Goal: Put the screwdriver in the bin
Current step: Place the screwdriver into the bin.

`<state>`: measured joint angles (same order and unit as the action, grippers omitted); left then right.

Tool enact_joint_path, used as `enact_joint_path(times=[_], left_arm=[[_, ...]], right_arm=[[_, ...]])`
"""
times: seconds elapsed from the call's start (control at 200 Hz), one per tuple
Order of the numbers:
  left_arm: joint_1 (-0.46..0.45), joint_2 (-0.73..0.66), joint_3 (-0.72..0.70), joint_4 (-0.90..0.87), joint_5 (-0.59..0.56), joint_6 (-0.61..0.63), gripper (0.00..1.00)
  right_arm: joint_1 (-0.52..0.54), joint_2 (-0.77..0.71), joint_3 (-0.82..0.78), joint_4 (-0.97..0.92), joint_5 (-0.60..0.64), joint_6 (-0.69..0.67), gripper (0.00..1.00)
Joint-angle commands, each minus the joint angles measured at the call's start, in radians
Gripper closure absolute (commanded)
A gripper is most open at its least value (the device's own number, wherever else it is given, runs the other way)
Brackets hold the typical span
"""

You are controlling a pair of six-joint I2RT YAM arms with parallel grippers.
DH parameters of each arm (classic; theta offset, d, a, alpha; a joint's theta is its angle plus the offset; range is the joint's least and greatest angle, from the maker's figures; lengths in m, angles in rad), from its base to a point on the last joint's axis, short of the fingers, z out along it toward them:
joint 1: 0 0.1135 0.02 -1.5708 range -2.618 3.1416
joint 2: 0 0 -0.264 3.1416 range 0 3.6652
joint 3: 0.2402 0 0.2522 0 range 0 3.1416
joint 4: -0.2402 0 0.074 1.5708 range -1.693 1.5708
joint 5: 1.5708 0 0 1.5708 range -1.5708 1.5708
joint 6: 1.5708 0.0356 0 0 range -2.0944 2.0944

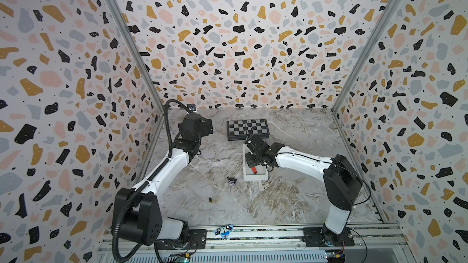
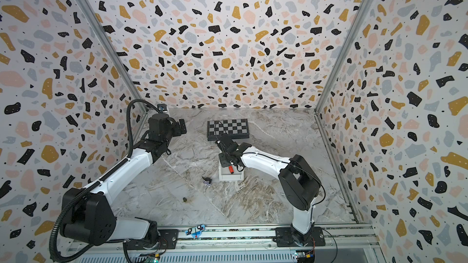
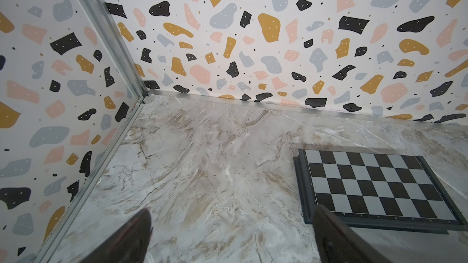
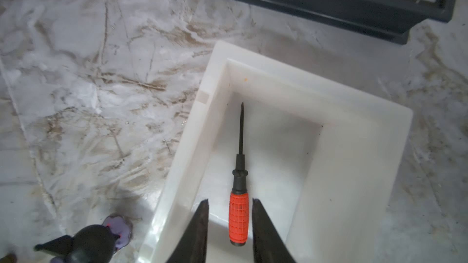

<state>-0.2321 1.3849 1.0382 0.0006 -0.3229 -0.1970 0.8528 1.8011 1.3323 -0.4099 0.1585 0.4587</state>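
Observation:
The screwdriver (image 4: 239, 218), with an orange-red handle and a thin dark shaft, is inside the white bin (image 4: 316, 92), its shaft pointing toward the far wall. My right gripper (image 4: 230, 199) hangs over the bin's near end, open. Its dark fingers (image 4: 202, 223) flank the handle with a gap on each side and do not touch it. Both top views show the handle (image 1: 254, 170) (image 2: 231, 169) just below the right gripper (image 1: 252, 163), within the bin (image 1: 254, 177). My left gripper (image 3: 231, 211) is open over bare table at the back left (image 1: 209, 126), holding nothing.
A black-and-grey chessboard (image 1: 247, 129) (image 3: 379, 185) lies just behind the bin. A small dark striped object (image 1: 231, 180) (image 4: 96, 239) sits left of the bin. A tiny brown item (image 1: 210, 199) lies nearer the front. A small blue toy (image 1: 224, 230) rests on the front rail.

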Motion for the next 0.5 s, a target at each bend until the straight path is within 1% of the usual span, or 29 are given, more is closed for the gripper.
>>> enact_joint_path(times=[0.0,0.22,0.365,0.496], left_arm=[[0.001,-0.023,-0.008,0.007,-0.013,0.015,0.00],[0.004,-0.059,-0.023,0.024,-0.025,0.019,0.00],[0.004,-0.085,-0.047,0.053,0.003,0.026,0.00],[0.004,-0.101,-0.070,0.082,-0.002,0.024,0.00]], right_arm=[[-0.009,-0.074,0.020,0.005,0.013,-0.024,0.69],[-0.063,-0.093,0.047,0.032,-0.006,-0.036,0.66],[-0.116,-0.146,0.027,0.058,-0.011,-0.054,0.63],[-0.162,-0.193,0.014,0.065,0.001,-0.076,0.60]])
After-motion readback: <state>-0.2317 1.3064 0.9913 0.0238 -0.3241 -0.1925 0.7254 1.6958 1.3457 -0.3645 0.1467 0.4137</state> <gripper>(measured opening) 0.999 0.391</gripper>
